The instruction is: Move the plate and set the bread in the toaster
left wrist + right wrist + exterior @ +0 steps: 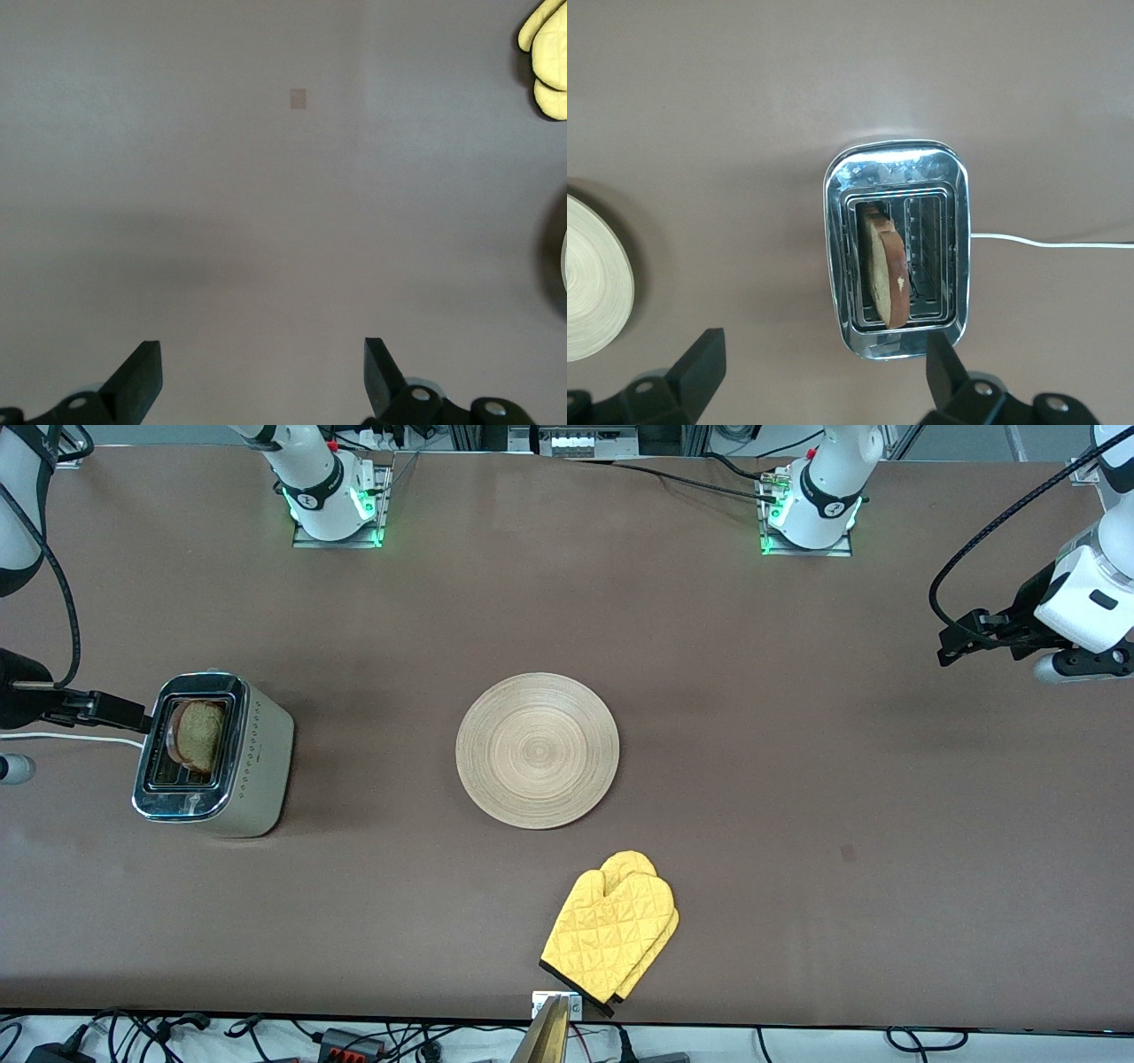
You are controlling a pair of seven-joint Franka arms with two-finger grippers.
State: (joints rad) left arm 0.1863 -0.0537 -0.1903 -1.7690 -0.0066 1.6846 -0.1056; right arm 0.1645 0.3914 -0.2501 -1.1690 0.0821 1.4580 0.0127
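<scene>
The toaster [259,762] stands toward the right arm's end of the table. The bread [197,735] stands in one of its slots, top edge sticking out and leaning. The right wrist view shows the toaster's chrome top [895,168] with the bread [886,274] in it. The round light-wood plate [537,749] lies flat mid-table, and its edge shows in the right wrist view [594,283]. My right gripper [124,713] [824,367] is open and empty, up beside the toaster. My left gripper [961,638] [263,372] is open and empty over bare table at the left arm's end.
A yellow quilted oven mitt [611,934] lies nearer the front camera than the plate, close to the table's edge; it also shows in the left wrist view [547,57]. The toaster's white cord [71,737] runs off the table's end.
</scene>
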